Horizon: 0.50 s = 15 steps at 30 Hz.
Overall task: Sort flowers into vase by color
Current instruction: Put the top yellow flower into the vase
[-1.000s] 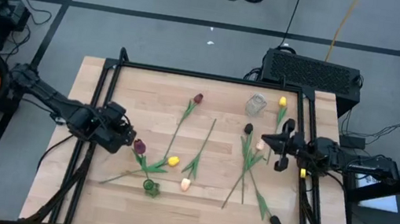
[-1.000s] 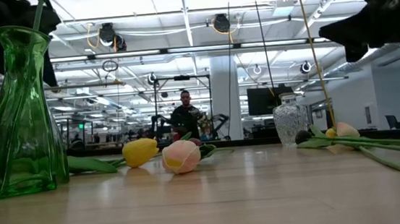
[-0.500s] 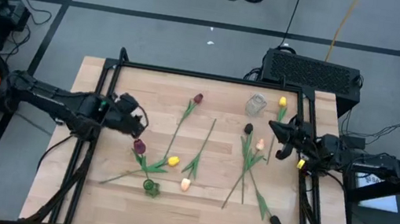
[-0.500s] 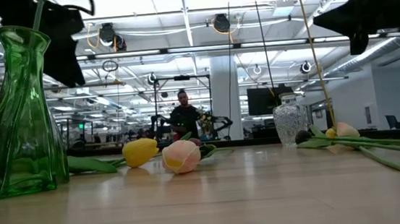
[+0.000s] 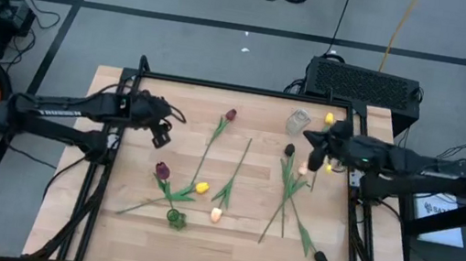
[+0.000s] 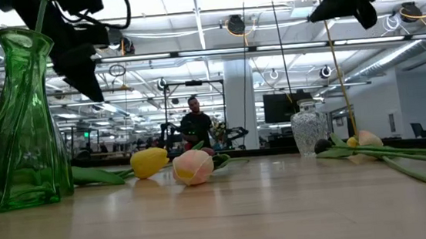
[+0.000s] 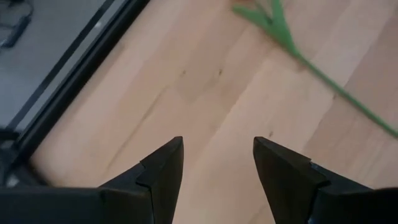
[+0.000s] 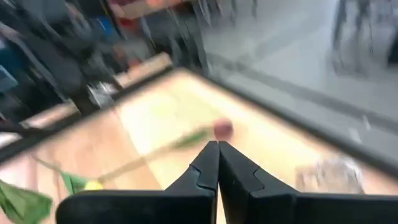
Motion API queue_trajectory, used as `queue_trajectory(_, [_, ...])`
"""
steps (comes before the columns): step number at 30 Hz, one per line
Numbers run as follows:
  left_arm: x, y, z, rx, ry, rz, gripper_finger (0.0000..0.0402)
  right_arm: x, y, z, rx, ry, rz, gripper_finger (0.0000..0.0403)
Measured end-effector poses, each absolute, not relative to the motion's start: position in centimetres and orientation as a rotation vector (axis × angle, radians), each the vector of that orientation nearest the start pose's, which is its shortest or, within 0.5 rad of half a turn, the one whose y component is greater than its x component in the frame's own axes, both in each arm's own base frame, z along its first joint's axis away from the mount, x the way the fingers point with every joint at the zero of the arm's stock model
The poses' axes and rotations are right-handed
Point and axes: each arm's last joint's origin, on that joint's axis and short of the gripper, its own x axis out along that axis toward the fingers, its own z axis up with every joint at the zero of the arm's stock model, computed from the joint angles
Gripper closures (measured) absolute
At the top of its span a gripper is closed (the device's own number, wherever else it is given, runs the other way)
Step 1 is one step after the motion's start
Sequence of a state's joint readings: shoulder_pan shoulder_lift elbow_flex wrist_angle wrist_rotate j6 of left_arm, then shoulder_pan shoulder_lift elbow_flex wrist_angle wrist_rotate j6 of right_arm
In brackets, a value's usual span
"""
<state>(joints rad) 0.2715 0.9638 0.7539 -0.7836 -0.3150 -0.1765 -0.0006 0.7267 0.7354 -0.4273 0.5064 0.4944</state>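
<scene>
In the high view the left claw (image 5: 162, 125) hangs wide and empty over the tabletop (image 5: 233, 251) at upper left, while the right claw (image 5: 310, 139) is pinched tight on nothing at upper right beside the clear vase (image 5: 298, 121). Flowers (image 5: 227, 183) lie scattered mid-frame; one dark tulip (image 5: 161, 171) stands in the green vase (image 5: 175, 220) at lower left.

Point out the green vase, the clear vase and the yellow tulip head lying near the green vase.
green vase (image 6: 14, 129), low view, on its ribbed body.
clear vase (image 6: 308, 130), low view, on its glass belly.
yellow tulip head (image 6: 149, 161), low view, on the petals.
</scene>
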Motion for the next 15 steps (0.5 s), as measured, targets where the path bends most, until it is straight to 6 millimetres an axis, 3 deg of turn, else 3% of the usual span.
queue_trajectory(8, [17.4, 7.3, 25.1, -0.187, 0.754, 0.663, 0.0198, 16.6, -1.8, 32.3, 0.709, 0.679, -0.969, 0.0403])
queue_trajectory(15, [18.2, 7.6, 26.0, -0.209, 0.617, 0.625, 0.0198, 16.7, -2.5, 31.3, 0.883, 0.723, -1.259, 0.0403])
